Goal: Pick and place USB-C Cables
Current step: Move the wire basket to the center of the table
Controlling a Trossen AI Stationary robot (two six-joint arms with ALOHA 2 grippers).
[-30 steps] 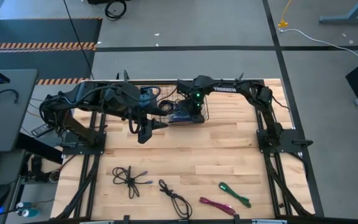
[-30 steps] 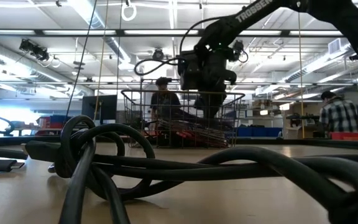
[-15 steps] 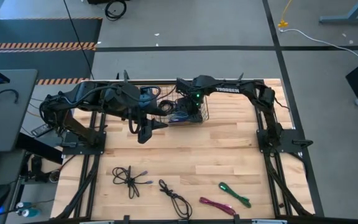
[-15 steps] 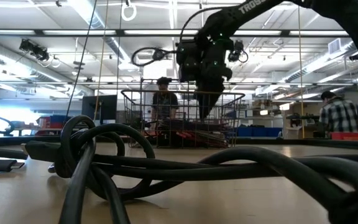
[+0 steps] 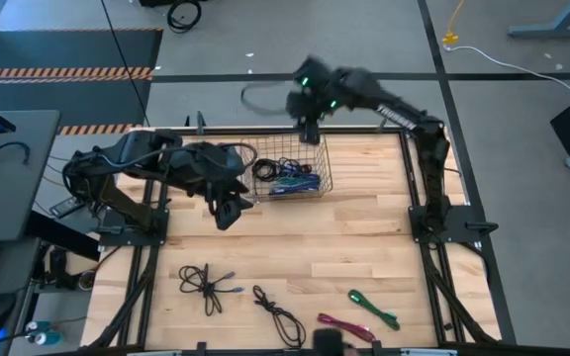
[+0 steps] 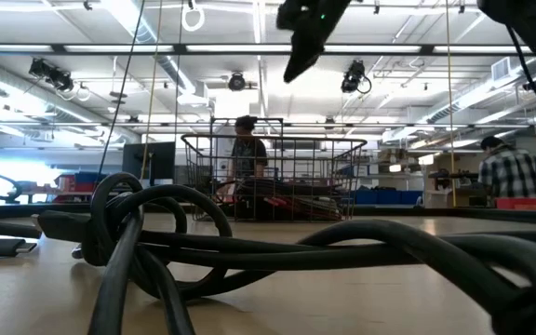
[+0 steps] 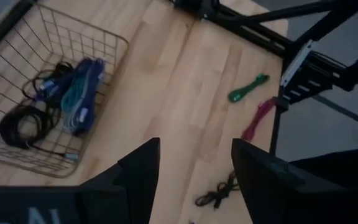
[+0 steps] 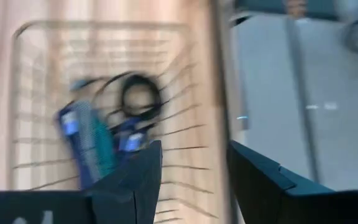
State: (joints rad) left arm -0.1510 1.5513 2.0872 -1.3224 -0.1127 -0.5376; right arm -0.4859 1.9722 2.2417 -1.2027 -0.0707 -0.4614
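A wire basket [image 5: 291, 174] stands at the table's far middle, with black, teal and purple USB-C cables [image 7: 73, 99] lying coiled on its bottom. More cables lie near the front edge: two black bundles [image 5: 206, 283] [image 5: 279, 315], a magenta one [image 5: 344, 325] and a green one [image 5: 374, 309]. My right gripper [image 5: 310, 131] hangs open high above the basket's far rim, also seen in its wrist view [image 8: 191, 180]. My left gripper [image 7: 194, 168] is open and holds nothing, just left of the basket above the table [image 5: 228, 211].
The arms' mounts run along both table sides. In the low view a black cable bundle [image 6: 156, 242] fills the foreground, the basket [image 6: 273, 177] stands behind it, and people show in the room beyond. Bare wood lies between the basket and the front cables.
My right gripper has risen from inside the basket to high above it and moved toward the table's far edge, with nothing in its fingers. The cables stay in the basket.
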